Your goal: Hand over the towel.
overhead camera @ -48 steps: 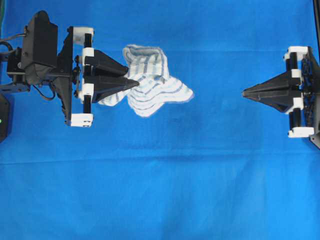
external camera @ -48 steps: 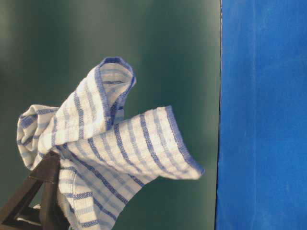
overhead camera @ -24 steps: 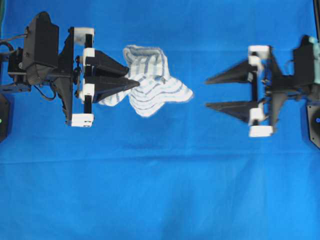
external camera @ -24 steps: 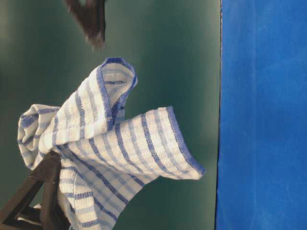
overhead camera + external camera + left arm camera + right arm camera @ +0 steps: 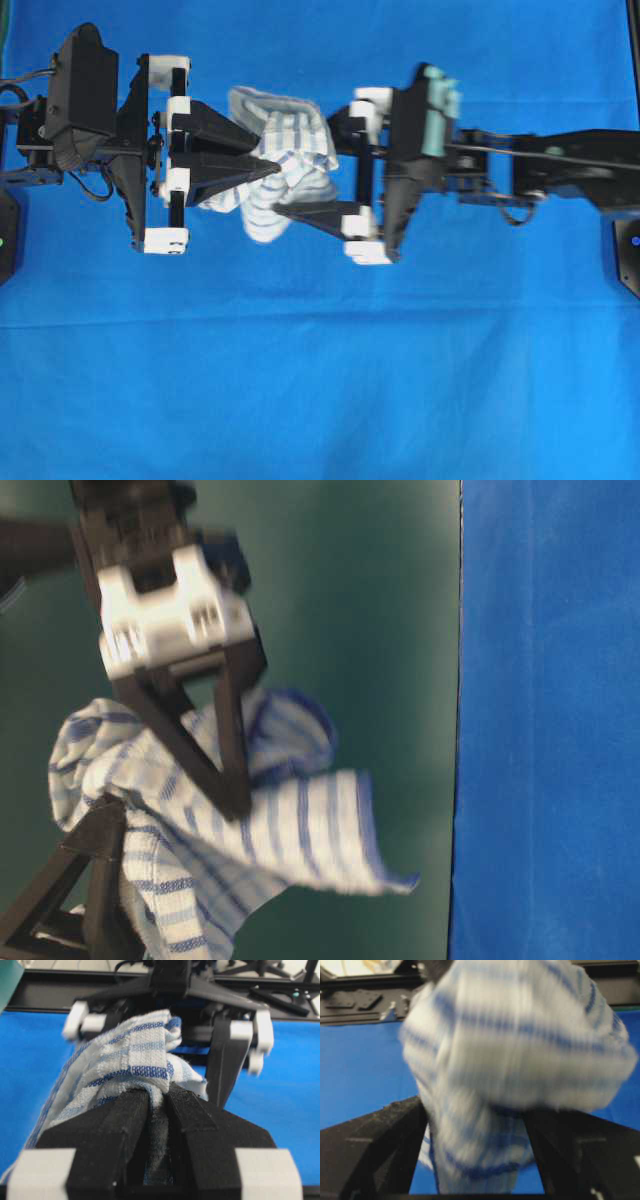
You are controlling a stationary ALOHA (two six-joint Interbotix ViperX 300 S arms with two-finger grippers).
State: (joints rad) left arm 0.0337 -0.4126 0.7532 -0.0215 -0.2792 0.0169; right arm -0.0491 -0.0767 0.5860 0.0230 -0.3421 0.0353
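Above the tablecloth's far half, left of middle: the two grippers meet nose to nose over the blue tablecloth [image 5: 320, 380], with the towel [image 5: 285, 160] bunched between them.

Left gripper [image 5: 268, 160]: jaws nearly closed, clamped on one end of the towel; from its own wrist view the two black fingers [image 5: 117, 1130] pinch a dark fold of cloth in the slim gap between them.

Right gripper [image 5: 300, 165]: jaws spread wide, one finger on each side of the towel's free end. From its wrist view the cloth fills the space between the fingers [image 5: 375, 1145], but I can't tell whether either one touches it.

Towel: white with blue stripes, held up off the tablecloth, its loose folds billowing out from the left gripper's tips towards the right gripper.

Hidden: overhead, the far finger of the right gripper is mostly covered by the towel; only the near one [image 5: 310, 212] shows plainly.

Blurred: the right gripper [image 5: 215, 750] and the towel [image 5: 300, 840] are smeared in the table-level view, and the towel [image 5: 520, 1060] is a soft blur from the right wrist.

Cut off: the left arm's base runs out of the overhead view at the left edge.
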